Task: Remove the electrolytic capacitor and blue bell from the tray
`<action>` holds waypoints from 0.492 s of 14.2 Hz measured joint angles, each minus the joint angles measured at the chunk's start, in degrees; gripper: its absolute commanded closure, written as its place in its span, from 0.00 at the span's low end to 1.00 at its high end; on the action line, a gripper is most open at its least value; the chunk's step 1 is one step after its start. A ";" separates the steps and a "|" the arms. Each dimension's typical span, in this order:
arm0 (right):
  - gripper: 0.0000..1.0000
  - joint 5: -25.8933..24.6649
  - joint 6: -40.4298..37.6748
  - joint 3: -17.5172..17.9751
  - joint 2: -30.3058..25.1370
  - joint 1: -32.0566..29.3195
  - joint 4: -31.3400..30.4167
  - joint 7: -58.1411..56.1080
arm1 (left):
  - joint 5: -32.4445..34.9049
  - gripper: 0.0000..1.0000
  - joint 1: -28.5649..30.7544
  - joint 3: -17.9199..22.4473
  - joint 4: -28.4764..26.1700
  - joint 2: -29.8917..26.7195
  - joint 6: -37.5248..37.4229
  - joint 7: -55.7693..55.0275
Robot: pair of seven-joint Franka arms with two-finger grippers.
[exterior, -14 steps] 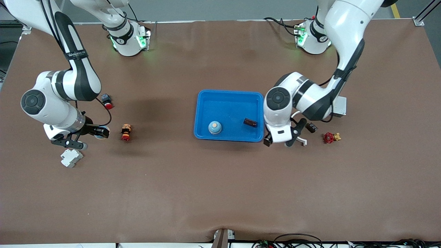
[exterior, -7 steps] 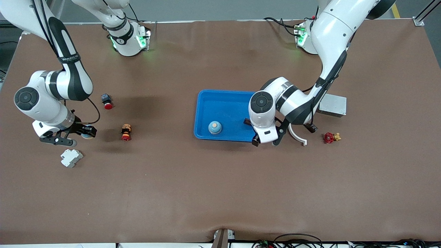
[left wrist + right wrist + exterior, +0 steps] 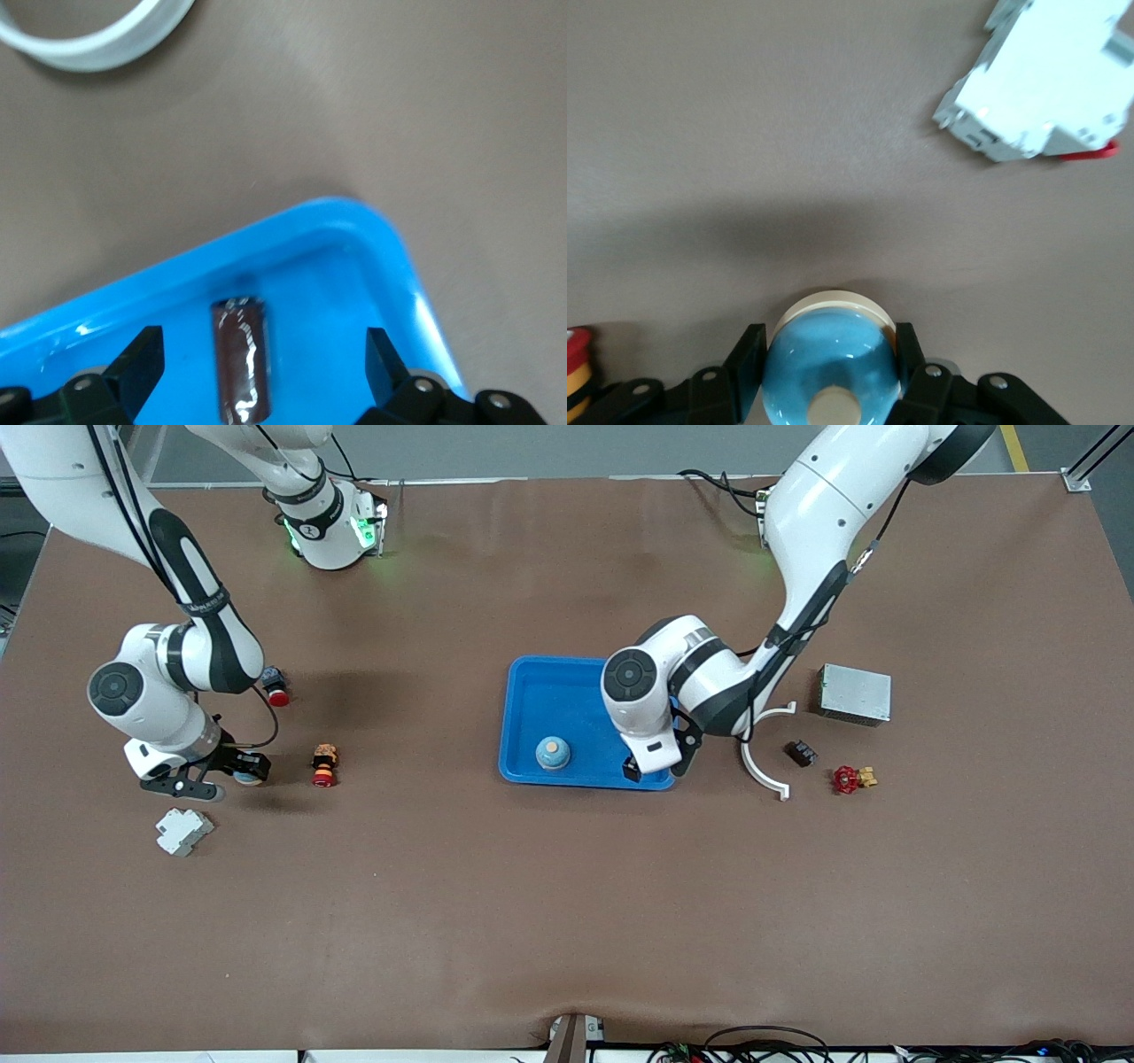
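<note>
The left gripper hangs low over the tray, at the tray's corner nearest the front camera on the left arm's end. Its fingers are spread wide, released, with the capacitor lying between them on the tray floor, touching neither. In the front view the gripper hides the capacitor. A bell sits in the same tray, toward the right arm's end, near the tray's near wall.

The right gripper is over the bare desk at the right arm's end, fingers clenched on a second bell, blue with a cream button. Near it on the desk lie a white block, nearer the front camera, and a yellow-red button beside it toward the tray. A red button lies farther from the camera.

Toward the left arm's end lie a white ring piece, a black part, a red valve and a metal box.
</note>
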 measured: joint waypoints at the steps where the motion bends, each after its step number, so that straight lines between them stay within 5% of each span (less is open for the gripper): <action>1: 1.00 0.00 0.47 0.03 0.92 0.00 0.02 0.00 | 0.00 0.26 -0.60 0.00 -0.55 0.20 -0.03 -1.17; 2: 1.00 -0.02 0.84 0.06 1.45 0.00 0.08 0.03 | 0.00 0.33 -0.93 0.02 -1.06 0.53 -0.06 -2.17; 3: 0.54 -0.02 0.83 0.10 1.46 -0.01 0.16 0.08 | 0.00 0.42 -1.03 0.02 -1.41 1.08 -0.05 -2.91; 4: 0.01 -0.02 0.85 0.11 1.51 -0.03 0.20 0.25 | 0.00 0.61 -1.01 0.05 -1.56 1.70 0.01 -3.33; 5: 0.00 -0.02 0.85 0.11 1.51 -0.04 0.21 0.41 | 0.00 0.99 -0.99 0.11 -1.57 2.29 0.14 -3.37; 7: 0.00 -0.02 0.95 0.11 1.82 -0.15 0.22 0.52 | 0.00 1.00 -0.94 0.20 -1.29 2.58 1.52 -3.42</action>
